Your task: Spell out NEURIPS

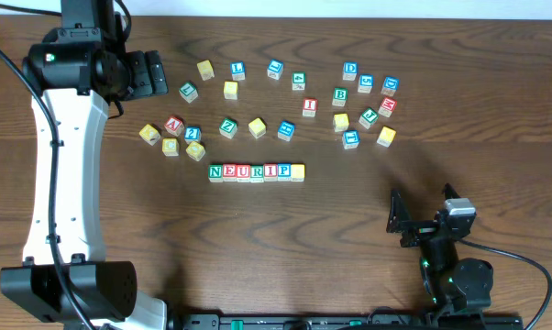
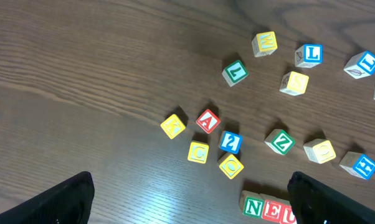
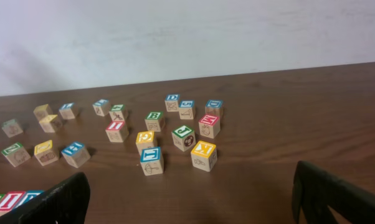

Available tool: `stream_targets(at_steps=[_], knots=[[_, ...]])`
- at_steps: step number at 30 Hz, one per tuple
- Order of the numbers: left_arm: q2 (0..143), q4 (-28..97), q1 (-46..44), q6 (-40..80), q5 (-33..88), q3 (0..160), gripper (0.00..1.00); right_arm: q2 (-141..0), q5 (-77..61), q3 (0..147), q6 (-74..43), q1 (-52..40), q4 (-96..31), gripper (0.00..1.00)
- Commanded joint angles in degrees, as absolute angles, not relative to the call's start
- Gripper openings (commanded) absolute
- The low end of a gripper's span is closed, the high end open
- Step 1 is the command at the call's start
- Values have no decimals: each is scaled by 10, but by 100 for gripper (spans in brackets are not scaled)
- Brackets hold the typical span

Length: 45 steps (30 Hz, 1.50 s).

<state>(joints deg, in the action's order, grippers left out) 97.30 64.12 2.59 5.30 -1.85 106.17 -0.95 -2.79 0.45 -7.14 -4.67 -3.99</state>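
Note:
A row of letter blocks [image 1: 256, 172] lies mid-table, reading N, E, U, R, I, P, with a yellow block [image 1: 298, 171] at its right end whose letter I cannot read. Its left end, N E U [image 2: 270, 210], shows in the left wrist view; its I [image 3: 7, 201] shows in the right wrist view. My left gripper [image 1: 152, 73] is open and empty, high at the back left. My right gripper [image 1: 397, 220] is open and empty at the front right, far from the row.
Loose letter blocks lie scattered behind the row: a left cluster with a red A [image 1: 173, 124] and yellow blocks [image 1: 149, 134], a middle group [image 1: 257, 126], and a right cluster [image 1: 366, 96]. The left arm's white links [image 1: 60, 174] span the left side.

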Motion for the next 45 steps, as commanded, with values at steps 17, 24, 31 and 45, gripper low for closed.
stream_targets(at_steps=[17, 24, 31, 45], knots=[[971, 642, 28, 50, -22, 1071, 98, -4, -25, 3, -66, -42, -41, 99], [971, 641, 28, 47, -29, 1071, 98, -4, -25, 3, -66, -42, -41, 99], [948, 642, 28, 47, -53, 1071, 98, -4, -25, 3, -66, -42, -41, 99], [711, 370, 28, 47, 26, 780, 98, -4, -25, 3, -66, -42, -41, 99]])
